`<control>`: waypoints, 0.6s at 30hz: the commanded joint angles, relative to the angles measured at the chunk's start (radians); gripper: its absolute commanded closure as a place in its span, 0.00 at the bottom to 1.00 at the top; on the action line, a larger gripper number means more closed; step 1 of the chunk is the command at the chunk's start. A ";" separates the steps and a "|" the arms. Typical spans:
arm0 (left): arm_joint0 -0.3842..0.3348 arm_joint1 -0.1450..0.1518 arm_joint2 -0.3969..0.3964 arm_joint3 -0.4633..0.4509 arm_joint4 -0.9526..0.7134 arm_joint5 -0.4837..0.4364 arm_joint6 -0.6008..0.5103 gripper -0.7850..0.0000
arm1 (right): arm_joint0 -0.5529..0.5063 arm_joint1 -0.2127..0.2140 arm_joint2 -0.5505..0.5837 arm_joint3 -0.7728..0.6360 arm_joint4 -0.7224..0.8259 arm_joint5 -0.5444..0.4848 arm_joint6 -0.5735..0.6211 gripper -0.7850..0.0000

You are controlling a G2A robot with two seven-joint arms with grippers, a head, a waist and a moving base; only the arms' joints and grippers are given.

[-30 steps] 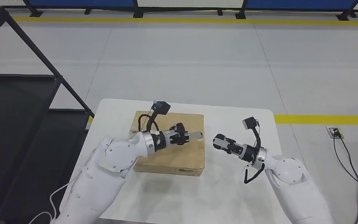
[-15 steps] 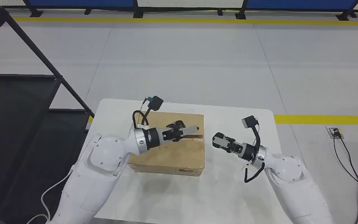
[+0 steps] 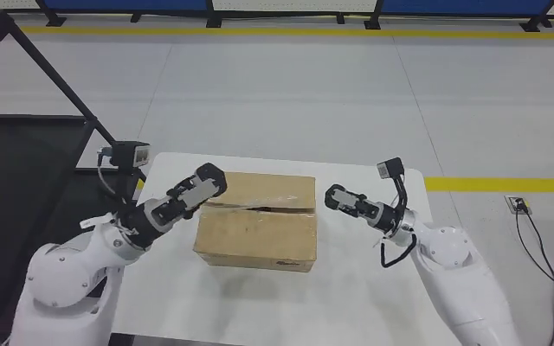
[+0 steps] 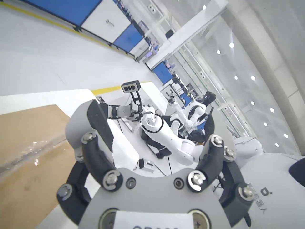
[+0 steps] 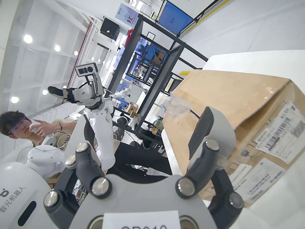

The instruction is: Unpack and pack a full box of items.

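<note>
A shut cardboard box (image 3: 255, 229) lies in the middle of the white table (image 3: 363, 294), with clear tape along its top seam (image 3: 260, 206). My left gripper (image 3: 208, 180) hangs open and empty above the box's far left corner; the left wrist view has the box (image 4: 28, 144) beside its fingers (image 4: 97, 120). My right gripper (image 3: 333, 197) stands open just off the box's right end, apart from it. In the right wrist view that gripper (image 5: 145, 129) is empty, and the box (image 5: 238, 96) carries a loose scrap of tape (image 5: 177, 106) and paper labels (image 5: 276, 139).
A black metal rack (image 3: 52, 86) stands off the table's left side. Bare table runs in front of the box and to its right. A yellow floor line (image 3: 485, 183) lies beyond the table's right edge.
My left gripper has pulled back from over the box's top seam to the left and risen. The box has stayed where it was. The right gripper has risen a little.
</note>
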 commanded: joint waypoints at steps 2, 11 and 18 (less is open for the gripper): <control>0.100 0.009 -0.160 0.002 0.023 -0.051 0.033 0.00 | 0.067 -0.010 -0.045 0.007 0.045 0.086 0.043 0.00; 0.305 0.014 -0.350 0.128 0.046 -0.118 0.118 0.00 | 0.191 -0.035 -0.135 0.071 0.062 0.217 0.050 0.00; 0.333 0.014 -0.315 0.212 0.065 -0.127 0.141 0.00 | 0.177 -0.048 -0.192 0.042 0.074 0.265 0.034 0.00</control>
